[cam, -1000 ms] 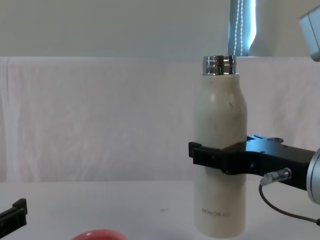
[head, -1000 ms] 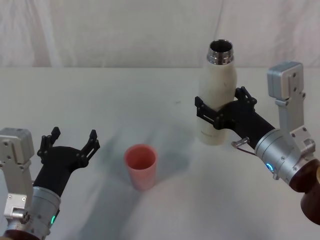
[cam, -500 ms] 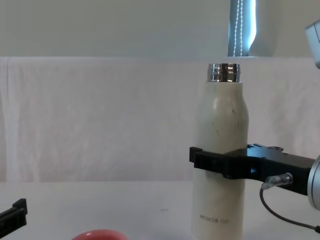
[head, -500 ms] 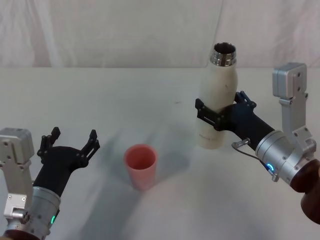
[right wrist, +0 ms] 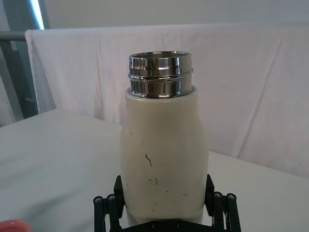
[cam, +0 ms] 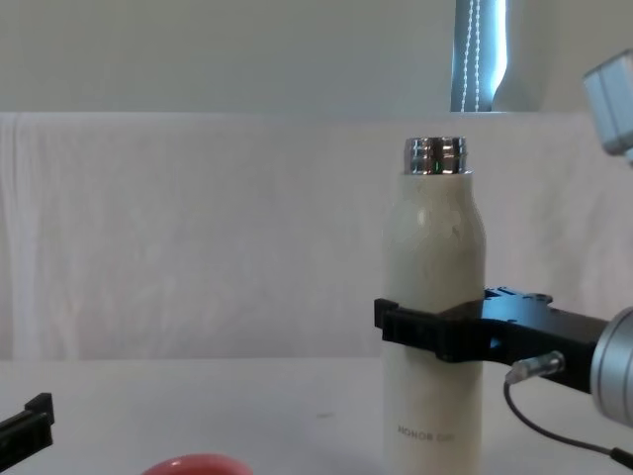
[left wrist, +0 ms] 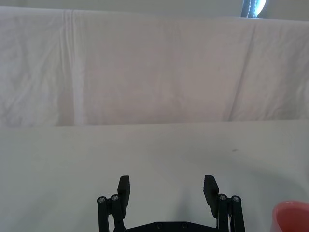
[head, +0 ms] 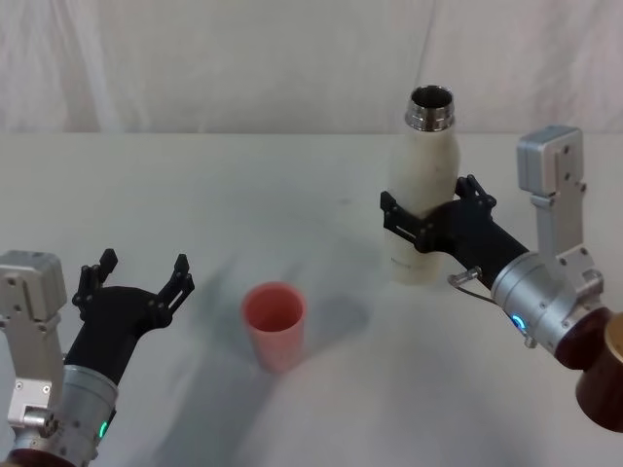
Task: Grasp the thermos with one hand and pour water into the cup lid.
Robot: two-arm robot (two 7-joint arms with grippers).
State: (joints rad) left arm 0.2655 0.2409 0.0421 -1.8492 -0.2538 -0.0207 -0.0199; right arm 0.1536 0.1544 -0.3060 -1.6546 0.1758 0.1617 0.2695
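Note:
The thermos (head: 420, 199) is a tall cream-white bottle with an open chrome neck, upright at the table's right. My right gripper (head: 429, 212) is shut on its middle, one finger on each side. The right wrist view shows the thermos (right wrist: 163, 159) close up between the fingers (right wrist: 117, 194). From the chest, the thermos (cam: 433, 257) stands with the right gripper (cam: 435, 332) clamped on it; its base is cut off. The pink cup lid stands open-side up at centre, left of the thermos. My left gripper (head: 135, 276) hovers open left of the cup lid.
A white cloth hangs as a backdrop (cam: 198, 228) behind the table. The cup lid's rim shows at the edges of the chest view (cam: 194, 463) and the left wrist view (left wrist: 291, 216). Bare table lies between cup lid and thermos.
My right gripper kept its hold on the thermos and shifted it slightly; the neck shows a little lower in the chest view. The left arm and the cup lid have not moved.

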